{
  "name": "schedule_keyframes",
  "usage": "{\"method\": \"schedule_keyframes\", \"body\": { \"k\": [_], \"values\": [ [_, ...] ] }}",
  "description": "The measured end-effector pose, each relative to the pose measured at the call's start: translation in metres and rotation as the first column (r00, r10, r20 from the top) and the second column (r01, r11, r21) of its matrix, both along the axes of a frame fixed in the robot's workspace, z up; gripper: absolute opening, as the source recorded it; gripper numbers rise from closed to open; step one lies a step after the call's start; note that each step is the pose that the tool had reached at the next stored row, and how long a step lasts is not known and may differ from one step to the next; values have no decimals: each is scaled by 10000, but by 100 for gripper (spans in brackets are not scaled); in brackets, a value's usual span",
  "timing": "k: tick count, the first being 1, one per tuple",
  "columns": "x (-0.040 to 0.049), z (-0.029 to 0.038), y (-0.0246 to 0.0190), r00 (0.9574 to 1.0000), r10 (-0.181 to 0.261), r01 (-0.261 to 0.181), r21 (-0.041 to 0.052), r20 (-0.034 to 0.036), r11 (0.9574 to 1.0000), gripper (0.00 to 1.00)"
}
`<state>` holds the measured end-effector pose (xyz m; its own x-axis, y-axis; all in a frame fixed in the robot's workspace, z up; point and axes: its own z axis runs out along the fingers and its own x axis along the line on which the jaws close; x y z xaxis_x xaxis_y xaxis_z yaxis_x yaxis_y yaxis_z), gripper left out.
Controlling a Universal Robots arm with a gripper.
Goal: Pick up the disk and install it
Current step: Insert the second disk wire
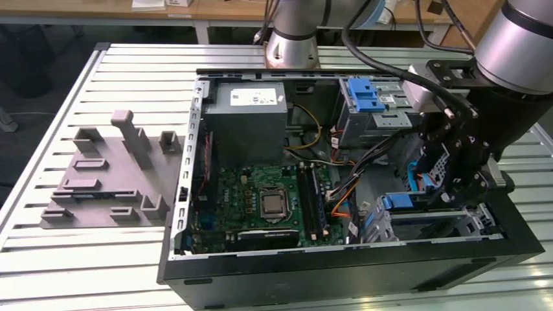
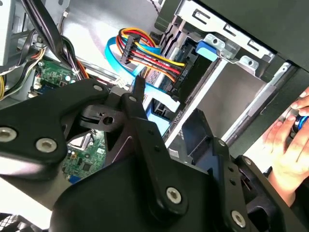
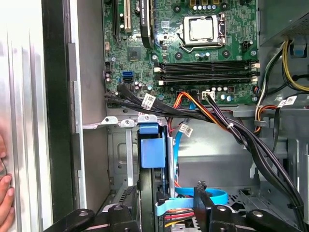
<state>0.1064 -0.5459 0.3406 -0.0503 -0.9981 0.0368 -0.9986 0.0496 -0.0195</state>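
Matt black metal links form the gripper [image 1: 456, 170], glossy blue plastic caps the disk [image 3: 153, 151], and ribbed pale metal slats make the table [image 1: 129, 71].

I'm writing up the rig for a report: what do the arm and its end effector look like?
The arm is a silver-grey tube with a round grey base. Black cables loop along it. The end effector is matte black, built of flat linkage plates with silver screws.
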Motion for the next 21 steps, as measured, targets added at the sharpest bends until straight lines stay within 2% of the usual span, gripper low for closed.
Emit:
{"method": "schedule_keyframes", "body": {
  "k": [7,9,10,11,20,21],
  "values": [
    [0,1,0,10000,0,0,-4,0,10000,57],
    [0,0,-1,10000,0,0,-5,0,10000,44],
    [0,-1,-1,10000,0,0,-4,-1,10000,44],
    [0,-2,-1,10000,0,0,-2,0,10000,38],
    [0,6,-1,10000,-1,1,-1,0,10000,36],
    [0,16,-1,10000,0,0,-3,0,10000,29]
  ]
}}
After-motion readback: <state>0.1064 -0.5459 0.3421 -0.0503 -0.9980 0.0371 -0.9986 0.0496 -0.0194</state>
